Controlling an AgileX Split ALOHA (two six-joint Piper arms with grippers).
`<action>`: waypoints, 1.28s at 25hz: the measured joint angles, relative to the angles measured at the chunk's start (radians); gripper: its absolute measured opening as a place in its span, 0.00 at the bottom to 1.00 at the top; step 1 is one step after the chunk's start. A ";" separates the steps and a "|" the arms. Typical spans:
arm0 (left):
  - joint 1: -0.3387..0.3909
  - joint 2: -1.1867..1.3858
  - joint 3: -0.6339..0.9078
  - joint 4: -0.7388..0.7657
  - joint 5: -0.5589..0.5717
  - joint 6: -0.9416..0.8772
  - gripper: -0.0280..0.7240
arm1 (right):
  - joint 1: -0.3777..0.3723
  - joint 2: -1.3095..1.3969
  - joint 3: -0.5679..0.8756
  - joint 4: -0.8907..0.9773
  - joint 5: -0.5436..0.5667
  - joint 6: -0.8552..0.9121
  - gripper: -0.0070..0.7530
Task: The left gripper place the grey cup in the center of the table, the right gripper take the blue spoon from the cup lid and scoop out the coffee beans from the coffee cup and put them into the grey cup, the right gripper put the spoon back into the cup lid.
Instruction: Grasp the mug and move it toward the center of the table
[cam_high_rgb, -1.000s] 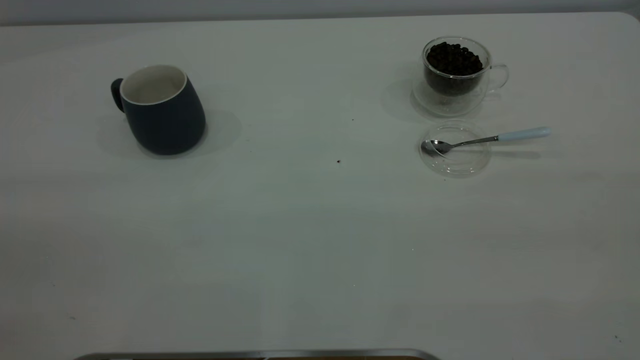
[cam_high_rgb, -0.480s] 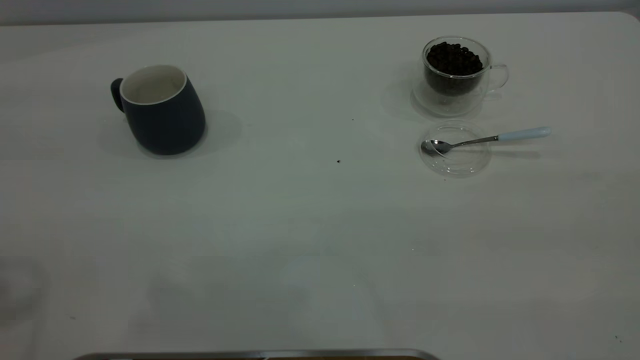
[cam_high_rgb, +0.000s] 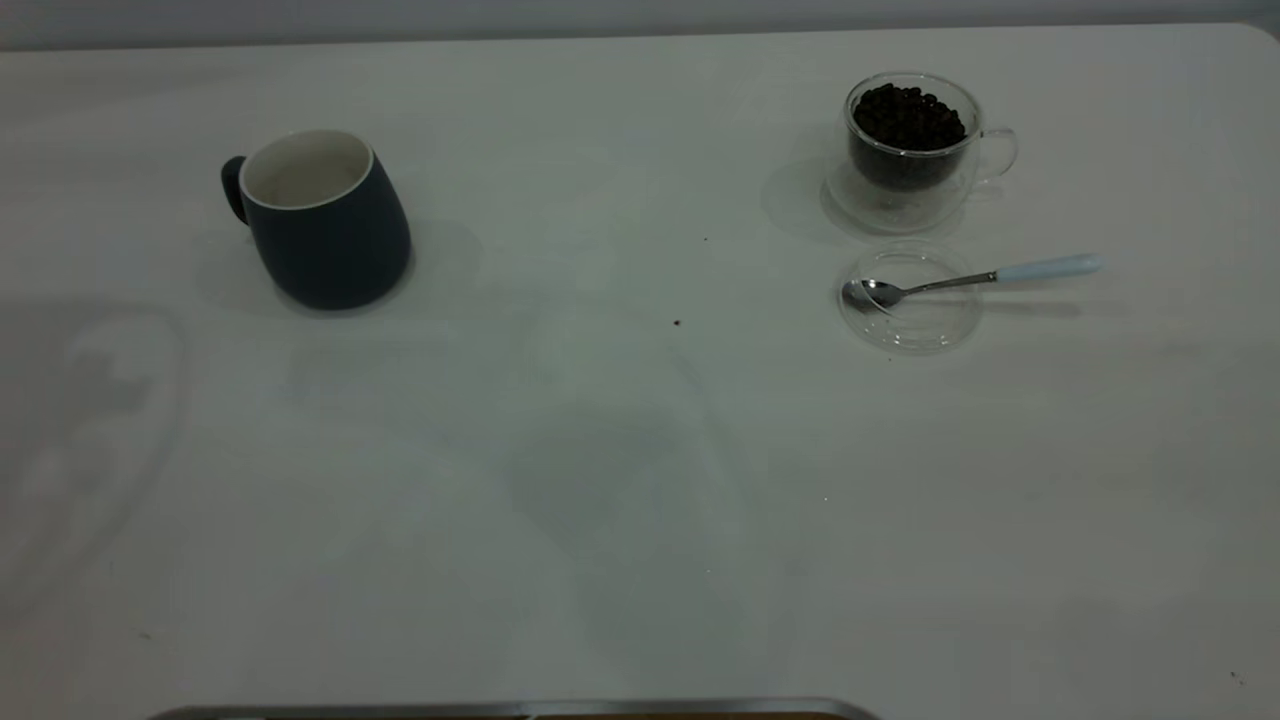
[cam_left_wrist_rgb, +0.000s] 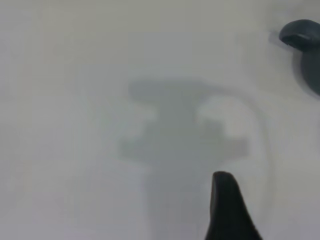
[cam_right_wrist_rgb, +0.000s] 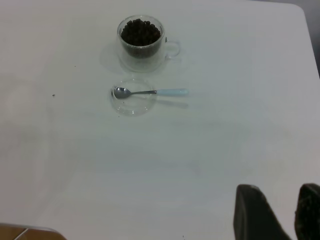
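Note:
The grey cup (cam_high_rgb: 325, 220) stands upright at the table's far left, handle turned outward; its edge shows in the left wrist view (cam_left_wrist_rgb: 305, 45). The glass coffee cup (cam_high_rgb: 910, 140) full of beans stands at the far right (cam_right_wrist_rgb: 141, 42). In front of it lies the clear cup lid (cam_high_rgb: 910, 298) with the blue spoon (cam_high_rgb: 975, 278) resting across it, bowl in the lid (cam_right_wrist_rgb: 132, 97). My left gripper (cam_left_wrist_rgb: 275, 190) hovers over bare table short of the grey cup, open, with one finger (cam_left_wrist_rgb: 227, 210) showing. My right gripper (cam_right_wrist_rgb: 287, 200) hangs far back from the spoon, part open and holding nothing.
Neither arm shows in the exterior view, only their shadows on the white table (cam_high_rgb: 640, 450). A few dark specks (cam_high_rgb: 677, 323) lie near the middle. A metal-edged object (cam_high_rgb: 520, 708) runs along the near border.
A gripper-shaped shadow has spread up the table's left side toward the grey cup, and another has grown at the centre. Cups, lid and spoon have not moved.

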 joint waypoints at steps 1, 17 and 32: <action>0.000 0.039 -0.026 0.000 -0.002 0.032 0.71 | 0.000 0.000 0.000 0.000 0.000 0.000 0.32; -0.096 0.540 -0.307 0.007 -0.030 0.689 0.71 | 0.000 0.000 0.000 0.000 0.000 0.000 0.32; -0.141 0.679 -0.311 0.007 -0.210 1.042 0.71 | 0.000 0.000 0.000 0.000 0.000 0.000 0.32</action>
